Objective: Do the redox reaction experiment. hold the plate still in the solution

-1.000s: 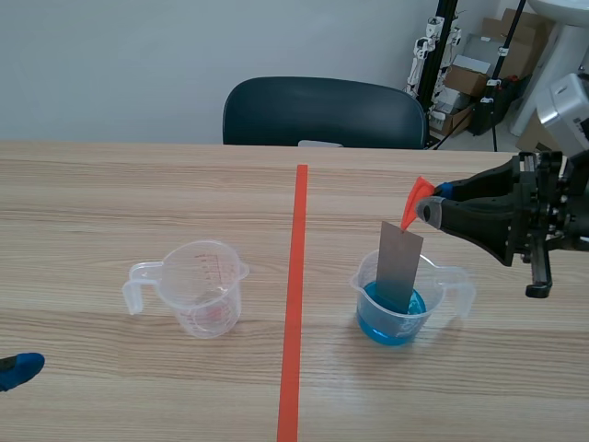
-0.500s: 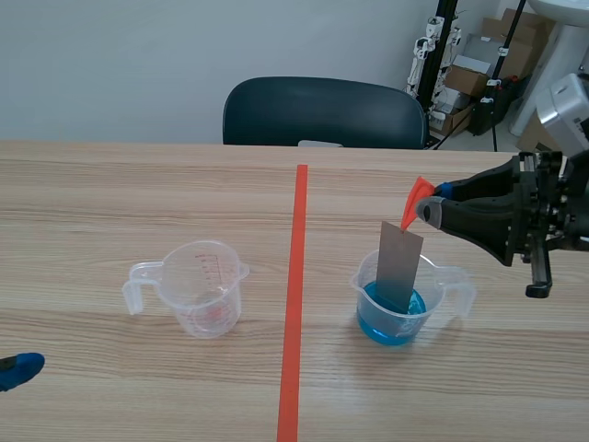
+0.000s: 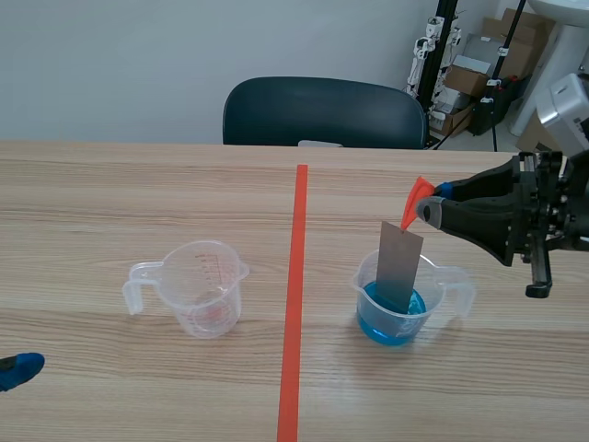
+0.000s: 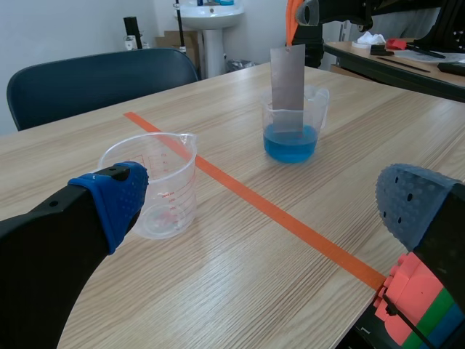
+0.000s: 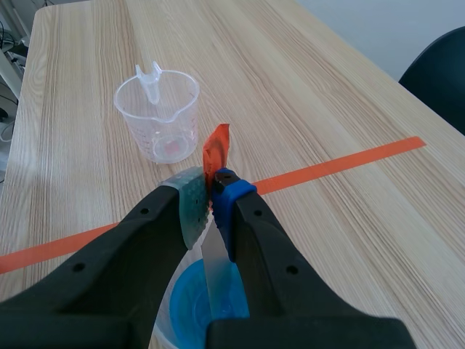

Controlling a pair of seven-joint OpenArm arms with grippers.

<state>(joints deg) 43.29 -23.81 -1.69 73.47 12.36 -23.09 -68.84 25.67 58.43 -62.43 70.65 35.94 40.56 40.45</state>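
There, the right gripper [image 3: 425, 210] was closed on the orange-red tab at the top of the grey metal plate [image 3: 398, 267]. The plate stood almost upright inside the clear measuring cup [image 3: 457, 287], its lower end in the blue solution [image 3: 375, 322]. The empty measuring cup [image 3: 204, 287] stood well apart from this cup. The left gripper [image 4: 265, 200] was wide open, holding nothing, farther from it.

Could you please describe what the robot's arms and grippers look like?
The left gripper has two thick black fingers tipped with blue dotted pads. The right gripper is equally black, with one grey-green dotted pad and one blue pad; a pale grey block tops its arm.
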